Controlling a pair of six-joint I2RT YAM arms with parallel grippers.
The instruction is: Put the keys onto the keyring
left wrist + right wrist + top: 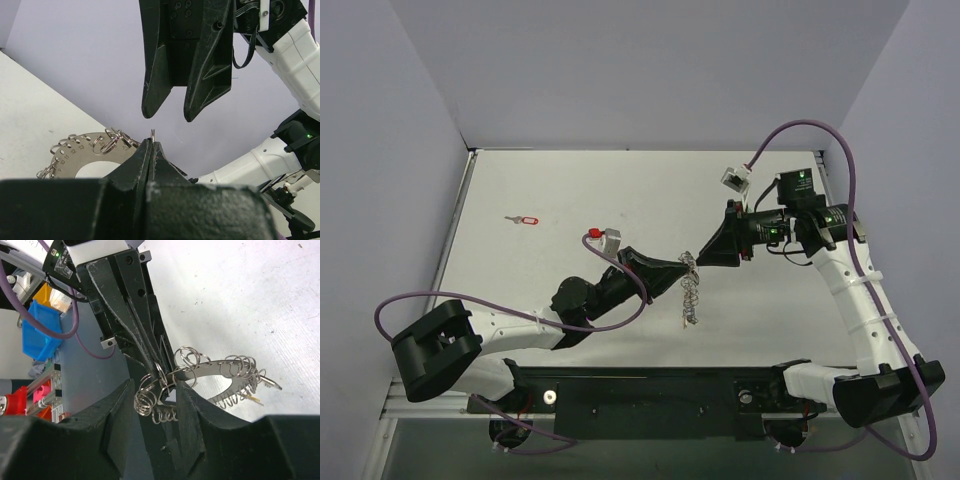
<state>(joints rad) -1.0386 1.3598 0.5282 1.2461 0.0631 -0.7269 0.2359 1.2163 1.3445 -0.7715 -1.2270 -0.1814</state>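
Note:
The keyring point(690, 293) is a flat silver disc strung with several small split rings, and it dangles in the air above the table. My left gripper point(686, 266) is shut on one of its small rings point(152, 134), with the disc point(82, 152) hanging off to the side. My right gripper point(704, 257) is open, its tips right at the left gripper's tip, and its jaws are just short of the rings point(159, 390). The disc point(226, 369) curves away beyond them. A silver key with a red head point(525, 219) lies on the table at the far left. A small key-like piece point(267, 382) hangs at the disc's far end.
The white table point(620, 190) is boxed by pale walls at the back and sides. A blue bin point(36, 327) and coloured parts stand off the table, seen past the left arm. The black base rail point(640, 390) runs along the near edge.

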